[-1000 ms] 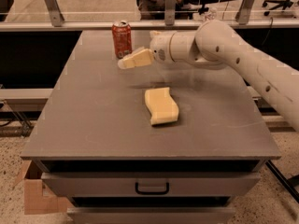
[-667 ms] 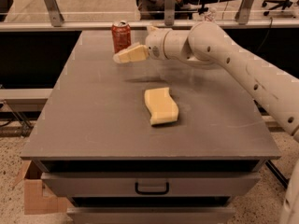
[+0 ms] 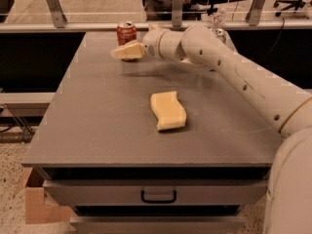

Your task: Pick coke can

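Observation:
The coke can, red with white lettering and a silver top, stands upright near the far edge of the grey table, left of centre. My gripper reaches in from the right on a long white arm. It sits directly in front of the can and hides the can's lower part. The can's upper half shows above the gripper. I cannot tell whether the gripper touches the can.
A yellow sponge lies in the middle of the table. A pale object is partly hidden behind the arm at the far right. A drawer handle is below the front edge. A cardboard box sits on the floor at left.
The gripper has moved left and toward the far edge. It was right of and below the can; it now overlaps the can's lower part. Can and sponge have not moved.

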